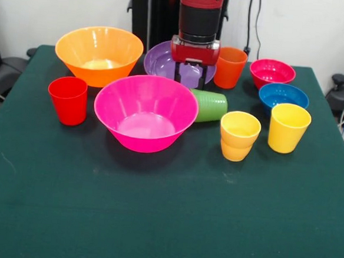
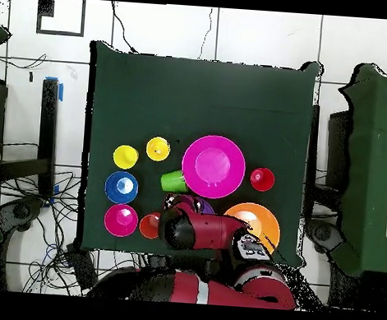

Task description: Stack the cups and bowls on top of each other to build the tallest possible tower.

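The gripper (image 1: 193, 77) hangs over the purple bowl (image 1: 162, 61), just behind the hot pink bowl (image 1: 145, 112); its jaws are apart. The green cup (image 1: 211, 106) lies on its side, apparently touching the pink bowl's rim.

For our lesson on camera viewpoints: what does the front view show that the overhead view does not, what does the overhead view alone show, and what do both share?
Only the front view shows most of the purple bowl behind the gripper. Only the overhead view shows the whole green table from above, with the arm covering most of the purple bowl. Both show the red cup, blue bowl and orange bowl.
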